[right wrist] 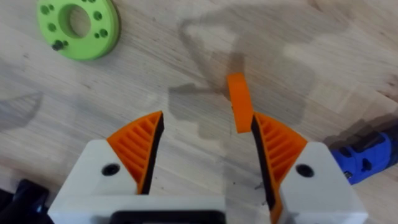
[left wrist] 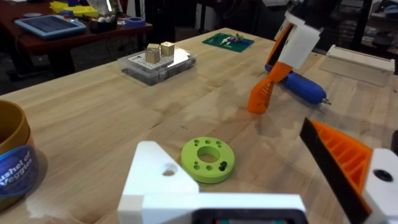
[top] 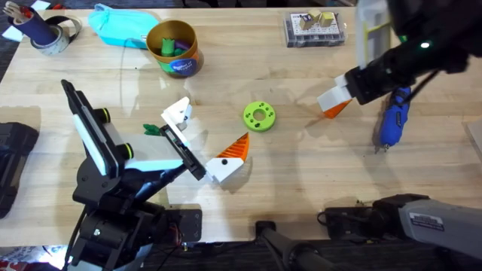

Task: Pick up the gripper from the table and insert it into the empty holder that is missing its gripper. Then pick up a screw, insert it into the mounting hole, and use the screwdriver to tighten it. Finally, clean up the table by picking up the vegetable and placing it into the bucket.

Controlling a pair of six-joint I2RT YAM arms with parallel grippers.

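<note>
Early going: the right gripper (top: 348, 90) is open over the gripper (top: 334, 103) at right of centre, still on the table. The holder (top: 178, 112), centre-left, sits empty; left gripper state unclear. Screw, screwdriver (top: 393, 117), bucket (top: 173, 47) work remain.

I see a pale wooden table (top: 301, 173) (faintly glossy), matt ribbed orange plastic gripper (left wrist: 266, 92), smooth blue plastic screwdriver (top: 393, 120).
</note>
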